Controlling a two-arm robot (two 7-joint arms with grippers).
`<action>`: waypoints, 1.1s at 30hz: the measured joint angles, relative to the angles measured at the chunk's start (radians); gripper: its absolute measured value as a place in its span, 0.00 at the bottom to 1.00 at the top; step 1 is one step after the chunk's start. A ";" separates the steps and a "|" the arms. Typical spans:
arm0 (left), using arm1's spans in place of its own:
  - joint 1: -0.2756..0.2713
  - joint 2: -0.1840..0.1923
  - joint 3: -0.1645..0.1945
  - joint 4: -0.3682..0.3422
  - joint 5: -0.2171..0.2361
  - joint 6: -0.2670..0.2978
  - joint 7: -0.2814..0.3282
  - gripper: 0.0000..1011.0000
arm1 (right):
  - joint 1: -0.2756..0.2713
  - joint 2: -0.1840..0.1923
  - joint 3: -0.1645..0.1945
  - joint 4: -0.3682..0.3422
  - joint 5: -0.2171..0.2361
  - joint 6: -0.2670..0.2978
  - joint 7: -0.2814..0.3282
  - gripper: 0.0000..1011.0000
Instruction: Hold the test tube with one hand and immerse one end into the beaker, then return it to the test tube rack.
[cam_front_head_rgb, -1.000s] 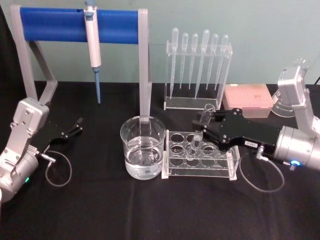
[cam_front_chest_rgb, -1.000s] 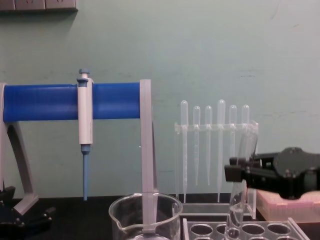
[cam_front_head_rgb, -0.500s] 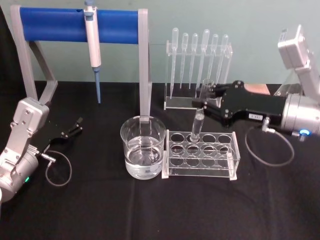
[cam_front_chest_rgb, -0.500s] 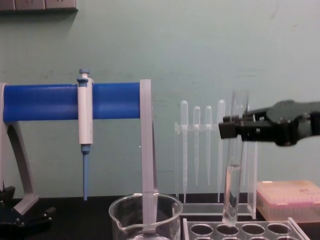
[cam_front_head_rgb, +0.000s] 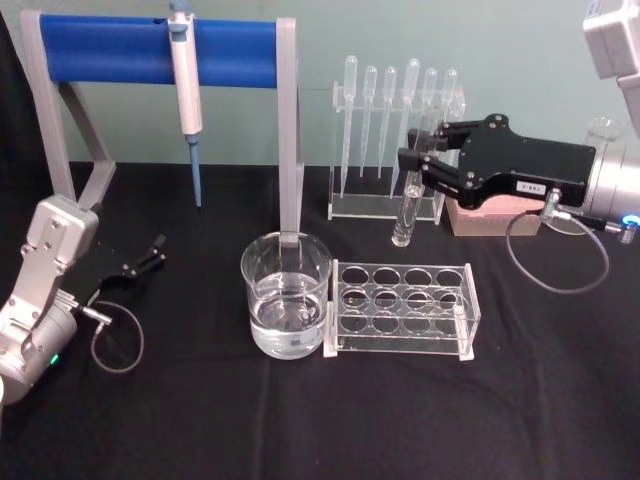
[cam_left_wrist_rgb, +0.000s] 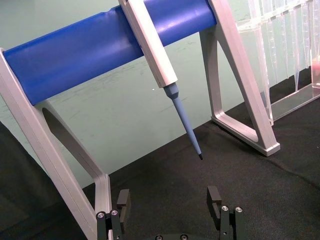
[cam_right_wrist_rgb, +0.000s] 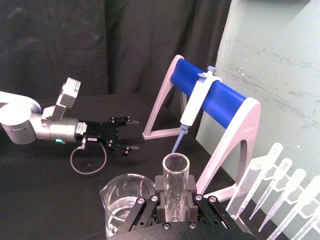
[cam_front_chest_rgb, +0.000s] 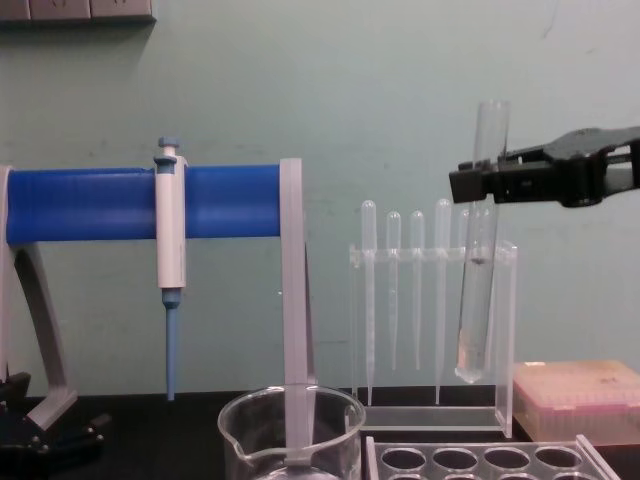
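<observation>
The clear test tube (cam_front_head_rgb: 404, 215) hangs upright in the air, its round bottom well above the empty tube rack (cam_front_head_rgb: 402, 308). My right gripper (cam_front_head_rgb: 413, 160) is shut on its upper part, below the open rim (cam_right_wrist_rgb: 176, 164). In the chest view the test tube (cam_front_chest_rgb: 475, 300) hangs to the right of the beaker (cam_front_chest_rgb: 290, 432), held by the right gripper (cam_front_chest_rgb: 479, 186). The beaker (cam_front_head_rgb: 285, 296) holds clear liquid and stands just left of the rack. My left gripper (cam_front_head_rgb: 146, 258) is parked open at the far left, nothing between its fingers (cam_left_wrist_rgb: 215, 199).
A blue bar stand (cam_front_head_rgb: 160, 50) holds a white-and-blue pipettor (cam_front_head_rgb: 185, 85) at the back left. A clear holder of plastic pipettes (cam_front_head_rgb: 398, 140) and a pink tip box (cam_front_head_rgb: 495, 215) stand at the back, behind the tube.
My right gripper has lifted the test tube straight up out of the rack; its bottom now hangs free above the rack. The left arm has not moved.
</observation>
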 joint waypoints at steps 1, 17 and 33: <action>0.000 0.000 0.000 0.000 0.000 0.000 0.000 0.99 | 0.002 0.000 0.000 0.000 0.004 0.002 -0.001 0.23; 0.000 0.000 0.000 0.000 0.000 0.000 0.000 0.99 | 0.020 0.021 -0.014 -0.010 0.064 0.026 -0.024 0.23; 0.000 0.000 0.000 0.000 0.000 0.000 0.000 0.99 | 0.027 0.037 -0.040 -0.017 0.076 0.033 -0.035 0.23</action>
